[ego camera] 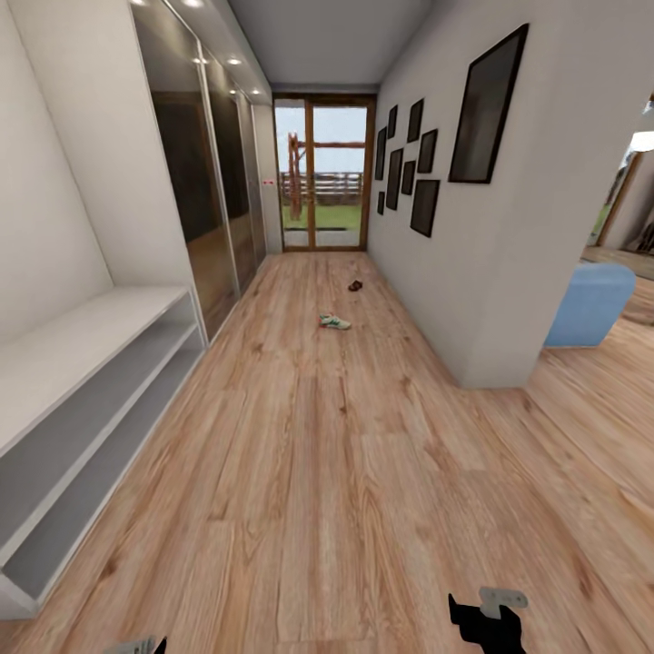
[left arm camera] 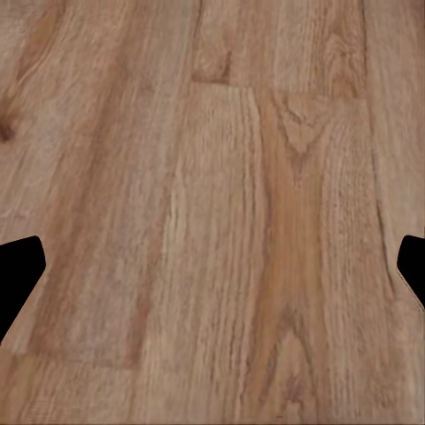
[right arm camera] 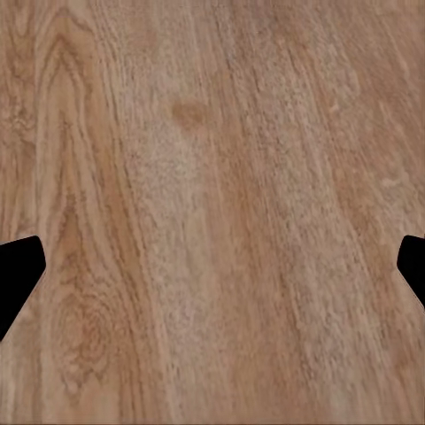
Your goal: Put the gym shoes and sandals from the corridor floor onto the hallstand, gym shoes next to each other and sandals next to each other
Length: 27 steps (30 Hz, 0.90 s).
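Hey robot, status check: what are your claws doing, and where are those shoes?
Both claws open, empty, over bare floor. One gym shoe and a sandal far down the corridor. Hallstand at left, shelves bare. Path unobstructed.

The corridor is seen from head height, looking down its length toward the glass door [ego camera: 325, 173] — the rack [ego camera: 82, 409] at the left edge, a wall [ego camera: 472, 263] at the right, the far floor [ego camera: 336, 472] well away. Each wrist view is aimed straight down at planks from close by, between two dark fingertips [left arm camera: 18, 274] [right arm camera: 18, 274]. Only the wood floor [left arm camera: 221, 221] [right arm camera: 221, 221] is shared by all three — no exact overlap can be told.
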{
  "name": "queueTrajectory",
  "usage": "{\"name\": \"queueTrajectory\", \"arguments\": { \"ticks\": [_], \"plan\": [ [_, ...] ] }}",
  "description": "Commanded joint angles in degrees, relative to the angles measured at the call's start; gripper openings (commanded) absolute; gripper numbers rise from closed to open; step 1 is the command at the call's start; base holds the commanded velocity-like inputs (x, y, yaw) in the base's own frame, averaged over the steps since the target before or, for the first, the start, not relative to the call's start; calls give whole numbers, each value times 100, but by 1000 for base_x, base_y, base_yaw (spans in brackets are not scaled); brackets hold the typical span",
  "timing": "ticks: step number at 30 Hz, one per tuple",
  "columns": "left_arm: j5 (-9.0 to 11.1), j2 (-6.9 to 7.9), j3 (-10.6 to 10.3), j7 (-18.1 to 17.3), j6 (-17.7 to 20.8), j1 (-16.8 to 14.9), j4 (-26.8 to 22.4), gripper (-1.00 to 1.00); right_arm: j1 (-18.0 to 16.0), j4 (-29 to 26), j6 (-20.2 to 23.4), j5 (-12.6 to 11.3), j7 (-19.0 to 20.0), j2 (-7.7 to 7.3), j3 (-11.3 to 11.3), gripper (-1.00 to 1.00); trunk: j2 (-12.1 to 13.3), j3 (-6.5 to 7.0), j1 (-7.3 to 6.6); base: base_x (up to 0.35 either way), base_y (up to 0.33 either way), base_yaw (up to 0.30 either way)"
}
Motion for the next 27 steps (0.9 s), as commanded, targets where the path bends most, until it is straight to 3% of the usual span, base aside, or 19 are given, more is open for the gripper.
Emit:
{"name": "queueTrajectory", "arguments": {
  "ticks": [1,27],
  "plan": [
    [-56,-3,49,-30,-23,-6,4,100,-5,8,-19,60,-24,-1,-33,100,-2,-5,3,340,0,0],
    [-63,-12,48,-30,-23,-6,4,100,-5,13,-19,60,-31,6,-33,100,-2,-5,3,340,0,0]
  ]
}}
